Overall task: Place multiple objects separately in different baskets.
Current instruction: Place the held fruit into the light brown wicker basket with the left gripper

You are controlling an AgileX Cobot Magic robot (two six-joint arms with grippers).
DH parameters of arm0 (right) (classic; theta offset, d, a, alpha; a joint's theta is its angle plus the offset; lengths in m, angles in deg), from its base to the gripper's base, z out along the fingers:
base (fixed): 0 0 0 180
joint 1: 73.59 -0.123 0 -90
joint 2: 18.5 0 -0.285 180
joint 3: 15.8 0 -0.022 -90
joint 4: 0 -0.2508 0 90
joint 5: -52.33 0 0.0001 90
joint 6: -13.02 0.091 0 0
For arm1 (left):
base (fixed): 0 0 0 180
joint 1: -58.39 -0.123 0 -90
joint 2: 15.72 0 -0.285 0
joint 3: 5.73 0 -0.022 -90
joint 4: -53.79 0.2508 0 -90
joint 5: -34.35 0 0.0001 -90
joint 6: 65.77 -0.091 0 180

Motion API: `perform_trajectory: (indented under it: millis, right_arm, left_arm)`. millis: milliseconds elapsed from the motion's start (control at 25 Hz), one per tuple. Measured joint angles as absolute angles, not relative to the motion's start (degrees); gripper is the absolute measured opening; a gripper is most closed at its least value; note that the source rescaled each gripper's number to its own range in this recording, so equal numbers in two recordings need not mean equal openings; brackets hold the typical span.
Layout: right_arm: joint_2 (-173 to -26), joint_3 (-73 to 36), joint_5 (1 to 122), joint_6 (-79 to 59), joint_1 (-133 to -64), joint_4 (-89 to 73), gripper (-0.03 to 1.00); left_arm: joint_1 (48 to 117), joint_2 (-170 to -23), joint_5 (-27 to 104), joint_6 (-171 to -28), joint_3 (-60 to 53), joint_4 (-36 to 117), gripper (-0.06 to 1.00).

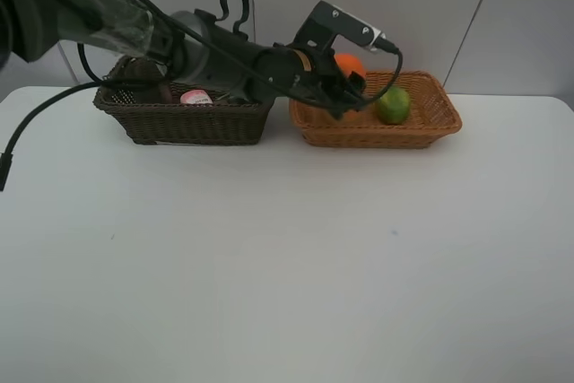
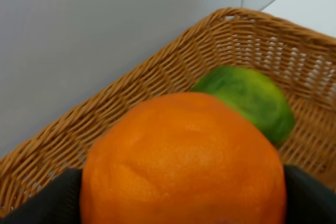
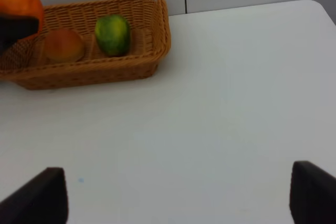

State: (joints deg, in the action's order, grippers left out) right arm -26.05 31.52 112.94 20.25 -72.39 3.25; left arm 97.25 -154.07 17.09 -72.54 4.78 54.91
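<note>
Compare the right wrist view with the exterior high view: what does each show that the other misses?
Only the right wrist view shows the peach lying in the tan basket, plus the right gripper open over bare table. Only the exterior high view shows the dark brown basket with a pink bottle inside, and the left arm reaching across. Both show the tangerine in the left gripper and the lime.

dark basket [image 1: 184,122] contents hidden, peach [image 3: 63,45] blurred

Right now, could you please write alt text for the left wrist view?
A tangerine fills the foreground, held between the dark fingers of the left gripper over the tan basket. A lime lies in the basket behind it, with a grey wall beyond.
</note>
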Motion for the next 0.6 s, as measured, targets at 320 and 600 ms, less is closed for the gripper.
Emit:
perform_trajectory:
  millis: [320,600]
  right_arm:
    - [-26.1,31.5,112.9,20.3,-72.4,3.2,0.85]
    - [-26.1,31.5,112.9,20.3,-72.4,3.2,0.85]
  left_arm:
    - [95.9,-157.2,14.0,-71.6,4.8,54.5,0.9]
    - [95.9,-158.4,13.1,-71.3,4.8,54.3,0.9]
